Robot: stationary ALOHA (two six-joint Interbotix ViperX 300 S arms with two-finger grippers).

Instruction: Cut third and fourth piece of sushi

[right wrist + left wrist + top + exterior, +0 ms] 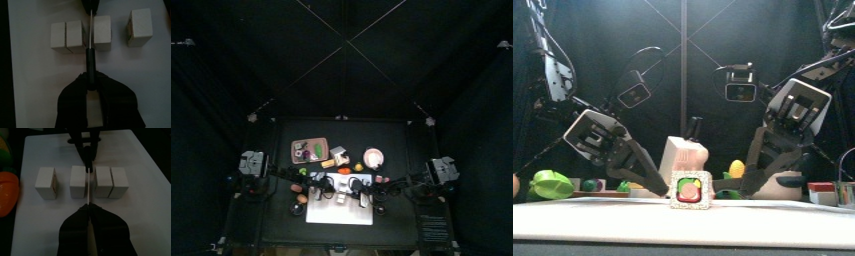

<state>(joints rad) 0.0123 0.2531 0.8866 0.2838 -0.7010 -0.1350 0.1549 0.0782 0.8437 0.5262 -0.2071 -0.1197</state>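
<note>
Bare white cutting board (133,148) all around the sushi pieces (100,181); toy food (331,156) crowding far and left of it.

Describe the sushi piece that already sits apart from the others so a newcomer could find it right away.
Start at the white cutting board under both arms. A row of four white sushi blocks crosses it, with the knife held between the middle two. The separated piece is the end one nearest the orange toy, with a clear gap of bare board beside it, while the other three sit close together.
</note>
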